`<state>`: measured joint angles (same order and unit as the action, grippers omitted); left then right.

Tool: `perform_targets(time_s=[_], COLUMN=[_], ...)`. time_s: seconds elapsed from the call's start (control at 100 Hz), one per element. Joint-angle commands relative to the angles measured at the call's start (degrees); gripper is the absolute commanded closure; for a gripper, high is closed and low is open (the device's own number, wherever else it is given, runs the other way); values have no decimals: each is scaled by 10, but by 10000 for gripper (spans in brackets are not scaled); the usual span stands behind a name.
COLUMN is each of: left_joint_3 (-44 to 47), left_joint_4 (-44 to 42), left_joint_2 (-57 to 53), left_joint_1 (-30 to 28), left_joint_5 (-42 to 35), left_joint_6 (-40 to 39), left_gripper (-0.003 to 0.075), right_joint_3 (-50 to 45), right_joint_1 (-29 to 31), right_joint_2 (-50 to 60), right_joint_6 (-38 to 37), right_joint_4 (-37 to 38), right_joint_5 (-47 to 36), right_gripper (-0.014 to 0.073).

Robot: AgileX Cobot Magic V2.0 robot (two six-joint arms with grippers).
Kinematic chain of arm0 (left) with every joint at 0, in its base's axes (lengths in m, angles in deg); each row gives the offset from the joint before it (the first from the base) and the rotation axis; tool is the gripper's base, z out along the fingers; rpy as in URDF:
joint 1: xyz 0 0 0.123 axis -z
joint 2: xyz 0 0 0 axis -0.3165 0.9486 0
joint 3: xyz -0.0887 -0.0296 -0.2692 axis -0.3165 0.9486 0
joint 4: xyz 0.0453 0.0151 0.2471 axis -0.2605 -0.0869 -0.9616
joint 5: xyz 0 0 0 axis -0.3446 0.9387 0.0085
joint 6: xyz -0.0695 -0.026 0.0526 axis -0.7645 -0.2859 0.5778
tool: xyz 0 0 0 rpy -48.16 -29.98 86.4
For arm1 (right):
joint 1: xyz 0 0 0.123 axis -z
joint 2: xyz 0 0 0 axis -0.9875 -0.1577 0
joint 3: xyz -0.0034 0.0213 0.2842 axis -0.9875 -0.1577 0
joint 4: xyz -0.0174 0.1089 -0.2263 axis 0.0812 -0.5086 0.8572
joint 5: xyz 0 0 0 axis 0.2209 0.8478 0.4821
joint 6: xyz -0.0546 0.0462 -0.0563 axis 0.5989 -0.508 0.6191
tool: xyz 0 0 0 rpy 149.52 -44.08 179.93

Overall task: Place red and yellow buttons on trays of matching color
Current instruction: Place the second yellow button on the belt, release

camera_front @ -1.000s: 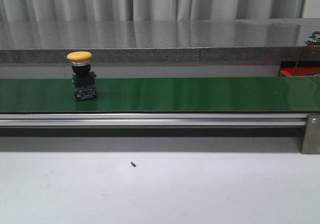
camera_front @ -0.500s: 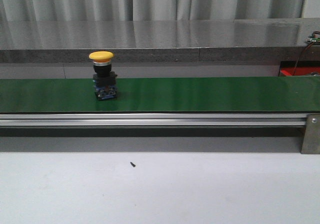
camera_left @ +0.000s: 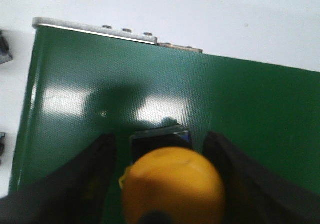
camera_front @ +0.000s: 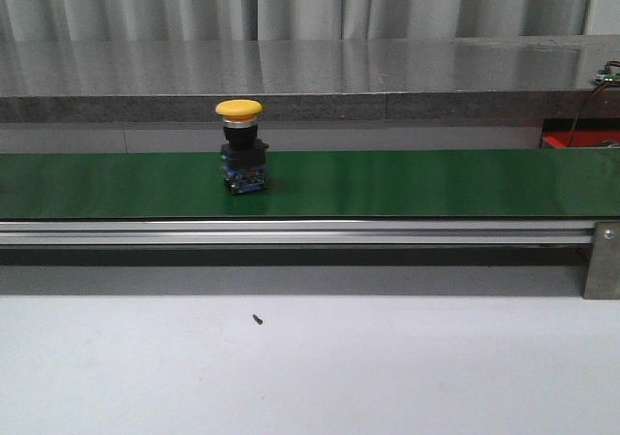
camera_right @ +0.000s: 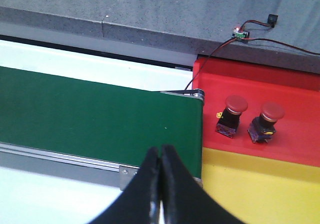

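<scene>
While domed yellow button (camera_front: 239,147) stands on glossy green belt (camera_front: 407,183), right gripper (camera_right: 160,156) pinched closed.

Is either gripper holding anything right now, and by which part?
Right gripper: shut, empty. Left gripper straddles a yellow button, gaps beside its base; a hold cannot be told.

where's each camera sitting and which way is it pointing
Front view: faces forward, level across the long green conveyor belt carrying a yellow mushroom-head push button; no robot parts show.
Left wrist view: looks down on the belt, a yellow button between the open left pincer fingers.
Right wrist view: above the belt's end, red tray and yellow tray; shut right pincer shows.
All share the belt.
</scene>
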<state>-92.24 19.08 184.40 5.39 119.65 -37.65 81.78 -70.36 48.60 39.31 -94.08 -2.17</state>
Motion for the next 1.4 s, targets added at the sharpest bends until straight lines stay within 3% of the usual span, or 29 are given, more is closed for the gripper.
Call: perform_targets(time_s=[0.0, 0.11, 0.24, 0.66, 1.08, 1.22, 1.39], left_joint_3=[-15, -17, -17, 4, 294, 383, 467], left_joint_4=[14, 15, 21, 35, 46, 46, 46], left_joint_2=[-32, -45, -71, -244, -566, -667, -769], left_joint_1=[11, 26, 56, 59, 59, 59, 59], left_joint_5=[-10, -14, -25, -47, -181, -200, -214], left_joint_6=[5, 5, 5, 26, 52, 53, 53], left_gripper=[152, 60, 57, 58, 65, 150, 404], right_joint_3=[14, 14, 14, 14, 14, 14, 14], right_joint_1=[-1, -1, -1, -1, -1, -1, -1], right_joint_2=[-1, -1, -1, -1, -1, -1, -1], right_joint_6=[4, 4, 4, 4, 4, 4, 4], right_joint_4=[-12, -12, -12, -12, -12, -12, -12], right_joint_5=[-38, -38, -38, -38, -79, -81, -88], right_gripper=[662, 662, 662, 662, 662, 662, 662])
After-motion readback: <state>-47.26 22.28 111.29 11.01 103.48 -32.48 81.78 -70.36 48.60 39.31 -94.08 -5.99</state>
